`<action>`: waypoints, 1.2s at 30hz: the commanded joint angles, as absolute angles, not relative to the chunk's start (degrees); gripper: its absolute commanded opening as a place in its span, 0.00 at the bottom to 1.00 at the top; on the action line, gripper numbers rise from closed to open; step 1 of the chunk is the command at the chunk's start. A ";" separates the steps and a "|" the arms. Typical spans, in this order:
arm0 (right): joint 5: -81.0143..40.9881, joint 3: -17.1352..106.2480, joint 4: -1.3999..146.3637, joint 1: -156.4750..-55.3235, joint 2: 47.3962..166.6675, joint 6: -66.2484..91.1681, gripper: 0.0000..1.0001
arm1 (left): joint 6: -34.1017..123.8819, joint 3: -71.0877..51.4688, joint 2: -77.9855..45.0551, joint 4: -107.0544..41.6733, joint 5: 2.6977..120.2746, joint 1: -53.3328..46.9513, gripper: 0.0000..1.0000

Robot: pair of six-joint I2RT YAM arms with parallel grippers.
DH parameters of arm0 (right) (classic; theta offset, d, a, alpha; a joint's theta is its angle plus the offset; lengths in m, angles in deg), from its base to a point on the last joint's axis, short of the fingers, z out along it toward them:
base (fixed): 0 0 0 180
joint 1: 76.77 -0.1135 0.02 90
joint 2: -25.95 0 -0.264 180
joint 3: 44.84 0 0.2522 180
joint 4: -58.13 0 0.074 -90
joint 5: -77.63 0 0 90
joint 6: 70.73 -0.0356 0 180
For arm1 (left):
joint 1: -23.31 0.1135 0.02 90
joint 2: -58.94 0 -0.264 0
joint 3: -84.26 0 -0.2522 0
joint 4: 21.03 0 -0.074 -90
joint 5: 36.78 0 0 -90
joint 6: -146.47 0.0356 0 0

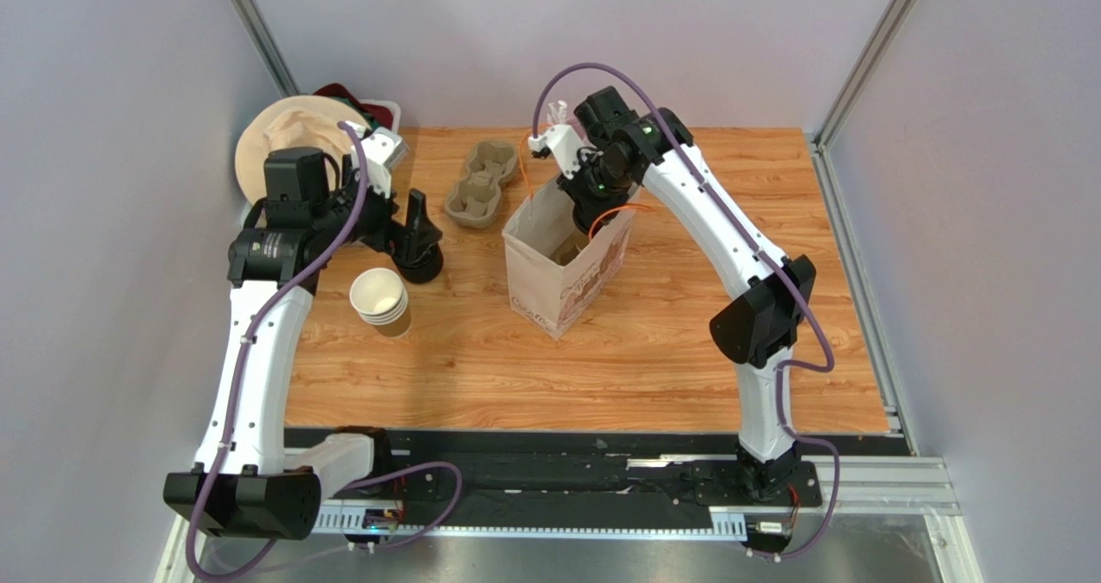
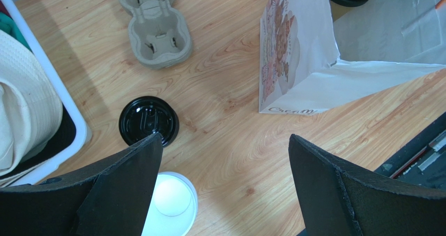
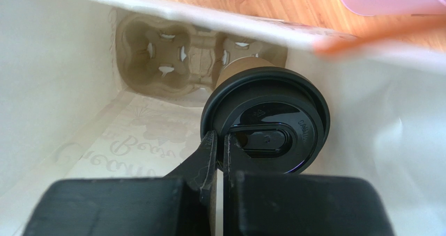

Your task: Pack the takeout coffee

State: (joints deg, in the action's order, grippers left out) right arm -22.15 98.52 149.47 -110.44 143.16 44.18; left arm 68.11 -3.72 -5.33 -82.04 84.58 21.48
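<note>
From above, one paper bag (image 1: pixel 565 267) is standing mid-table, with one empty carrier (image 1: pixel 481 183) and one cup stack (image 1: pixel 381 302) outside it. At the left wrist, the left gripper (image 2: pixel 224 142) is gaping wide, holding nothing, near one loose lid (image 2: pixel 148 120). At the right wrist, the right gripper (image 3: pixel 220 142) is pinching the lidded rim of the one takeout coffee (image 3: pixel 241 66), which is held above a second carrier (image 3: pixel 157 58) inside the bag.

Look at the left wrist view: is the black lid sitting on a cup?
No, the black lid lies flat on the wooden table.
</note>
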 commanded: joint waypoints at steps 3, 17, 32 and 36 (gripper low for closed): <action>-23.71 104.36 153.62 -109.56 143.64 41.34 0.00 | 67.28 -4.28 -3.81 -79.62 85.83 22.08 0.99; -25.65 108.23 154.15 -109.12 145.13 40.20 0.00 | 67.19 -4.37 -4.25 -79.44 86.18 22.34 0.99; -23.98 106.57 153.62 -108.41 148.30 39.05 0.00 | 67.10 -4.63 -4.25 -79.18 86.27 22.69 0.99; -22.92 103.05 154.24 -108.41 147.24 39.58 0.00 | 67.10 -4.63 -4.25 -79.18 86.36 22.69 0.99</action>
